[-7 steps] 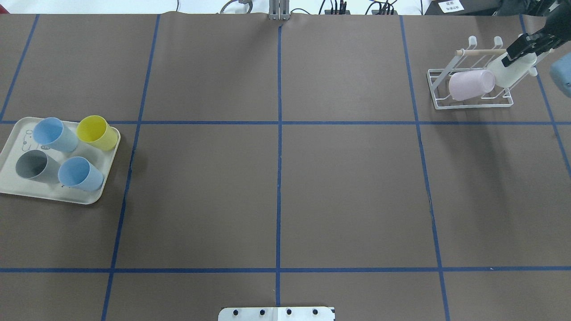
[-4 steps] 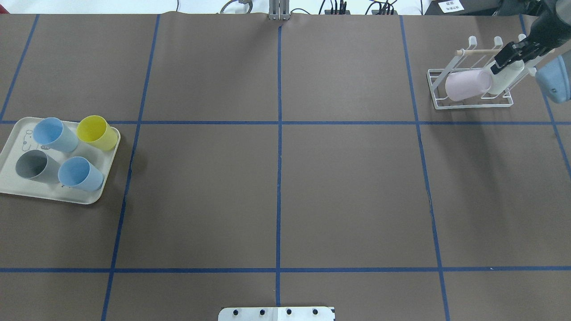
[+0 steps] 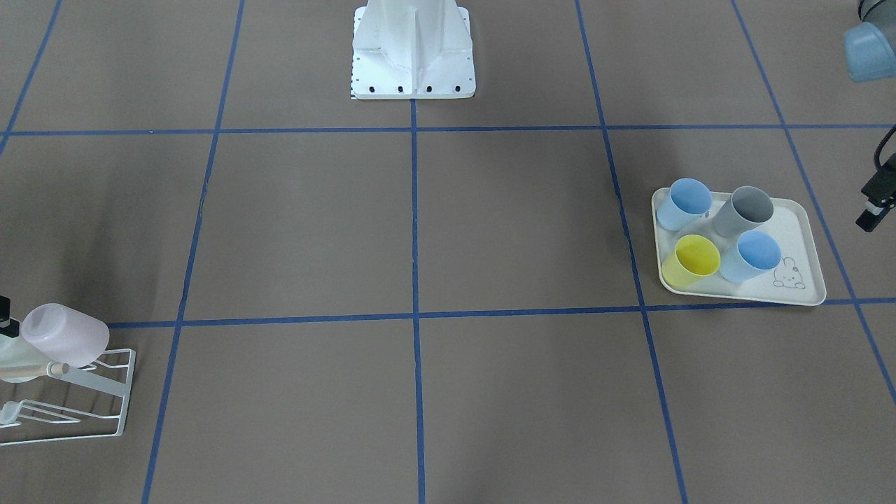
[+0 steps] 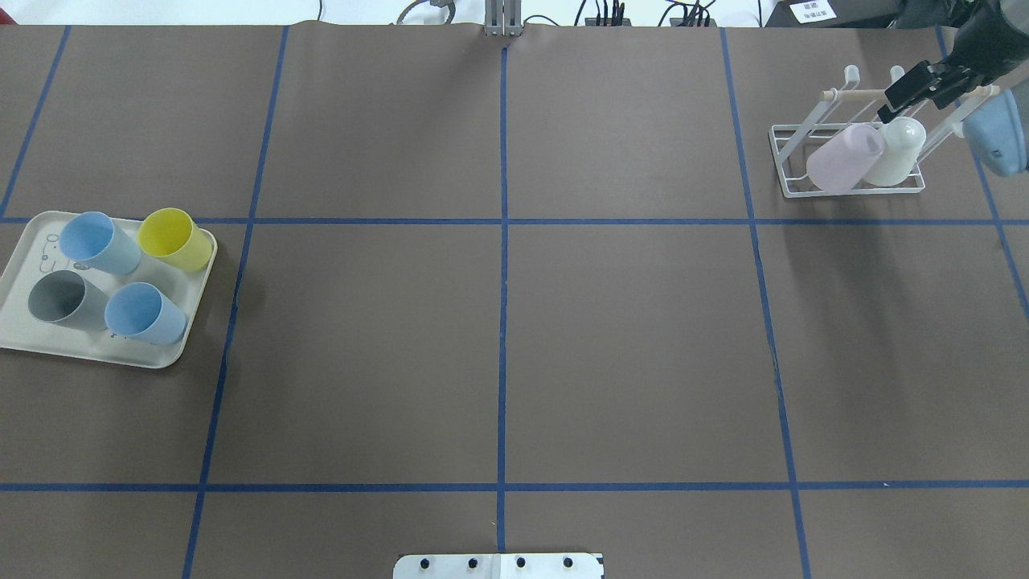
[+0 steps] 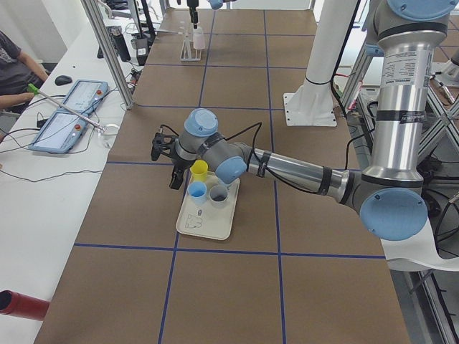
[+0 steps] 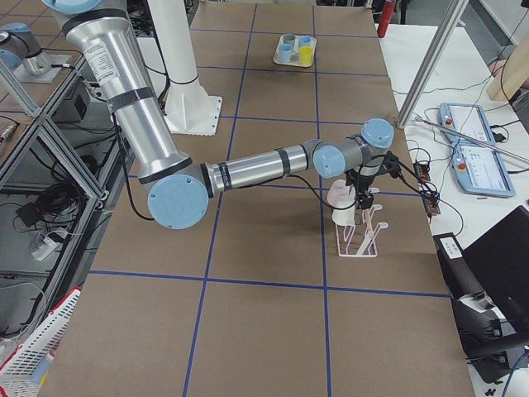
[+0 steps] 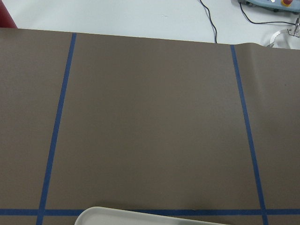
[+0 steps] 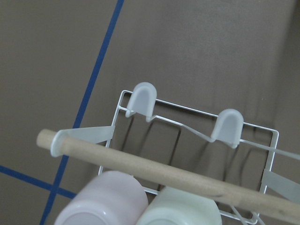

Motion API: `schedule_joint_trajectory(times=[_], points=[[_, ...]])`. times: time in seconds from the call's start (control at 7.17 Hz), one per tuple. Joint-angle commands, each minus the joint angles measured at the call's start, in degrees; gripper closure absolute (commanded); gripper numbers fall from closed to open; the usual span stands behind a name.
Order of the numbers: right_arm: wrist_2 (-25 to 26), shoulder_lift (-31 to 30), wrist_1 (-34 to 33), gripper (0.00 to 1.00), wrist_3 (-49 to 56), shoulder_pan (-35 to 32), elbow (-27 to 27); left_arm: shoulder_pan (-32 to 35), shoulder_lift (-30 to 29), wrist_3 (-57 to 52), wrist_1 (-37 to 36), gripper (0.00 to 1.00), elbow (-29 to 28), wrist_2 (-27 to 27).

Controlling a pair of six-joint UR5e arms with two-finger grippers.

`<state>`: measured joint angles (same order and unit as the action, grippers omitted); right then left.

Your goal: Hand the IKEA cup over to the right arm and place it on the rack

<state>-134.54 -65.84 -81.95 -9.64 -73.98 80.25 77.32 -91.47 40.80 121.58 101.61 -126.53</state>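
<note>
White cup (image 4: 894, 153) leans upside down on the rack (image 8: 144, 96), upper right of the overhead frame, against a pink cup (image 4: 840, 157). The right tool (image 4: 892, 106) hovers just above, empty; it is fully open. If it snags the wooden rod (image 4: 856, 94) while pulling away, it could tip the rack and spill both cups.

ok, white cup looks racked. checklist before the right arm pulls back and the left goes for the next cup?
1. Is white cup seated upside down on rack, beside pink cup: ok.
2. Is right claw open and apart from white cup: ok.
3. Room past wooden rod on the way out: cannot tell.
4. Do four cups stand upright on tray: ok.
5. Is left claw, beside tray, open: ok.
</note>
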Motion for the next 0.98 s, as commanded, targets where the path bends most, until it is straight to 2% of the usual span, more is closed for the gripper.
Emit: schedule_joint_trajectory(times=[0.0,0.14,0.42,0.7,0.84], points=[[-0.98,0.1,-0.32,0.01,-0.12,-1.6,0.78,-0.32,0.32,-2.46,-6.77,0.0,0.6,0.23],[-2.73,-0.08,-1.45,0.01,-0.12,-2.04,2.0,-1.02,3.63,-5.44,-6.89,0.0,0.78,0.14],[-2.74,-1.83,-3.74,0.01,-0.82,-2.14,6.65,-7.85,7.86,-5.73,-6.54,0.0,0.96,-0.21],[-2.74,-2.8,-4.1,0.01,-1.09,-2.05,8.6,-14.0,9.38,-5.12,-6.54,0.0,0.96,-0.39],[-2.74,-3.15,-4.19,0.01,-1.17,-2.05,8.87,-14.47,9.55,-5.46,-6.54,0.0,0.87,-0.39]])
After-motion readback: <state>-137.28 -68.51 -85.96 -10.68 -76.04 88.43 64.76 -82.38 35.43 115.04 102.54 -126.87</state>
